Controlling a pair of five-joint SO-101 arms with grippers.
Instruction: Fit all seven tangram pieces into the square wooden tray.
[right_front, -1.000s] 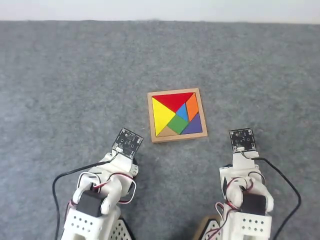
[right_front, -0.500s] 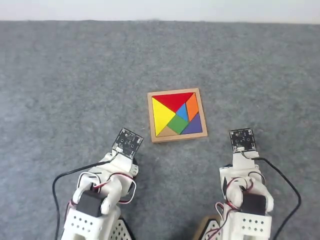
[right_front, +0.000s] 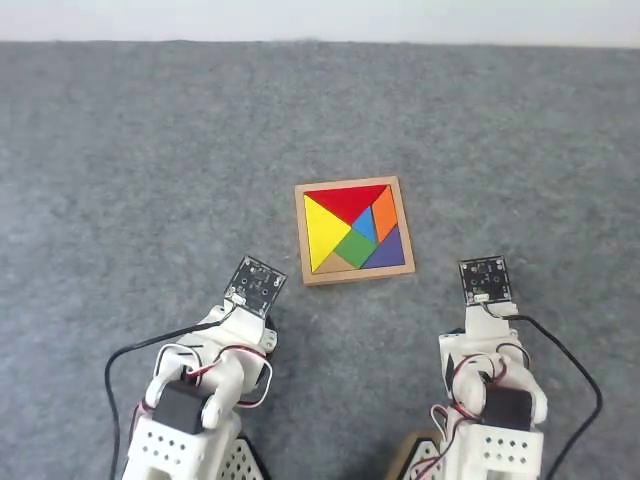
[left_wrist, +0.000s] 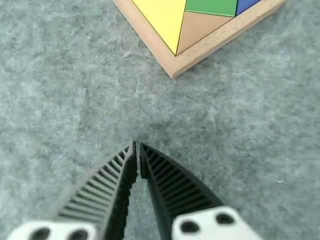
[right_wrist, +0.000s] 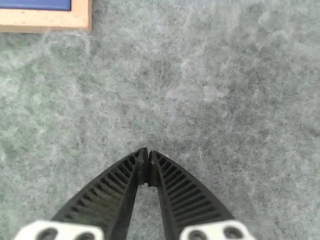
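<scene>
Parked near the tray (right_front: 358, 273), its seven tangram pieces (right_front: 322, 232) all seated — left gripper (left_wrist: 137, 146) and right gripper (right_wrist: 147, 151) pinched together, empty

Grey felt mat (right_front: 150, 170) lies under & all round left gripper (left_wrist: 136, 146) and right gripper (right_wrist: 146, 150), fuzzy w/ pale flecks. White wall strip (right_front: 320, 20) far ahead of both. Tan bit (right_front: 408, 452) behind right gripper, can't tell what.
</scene>
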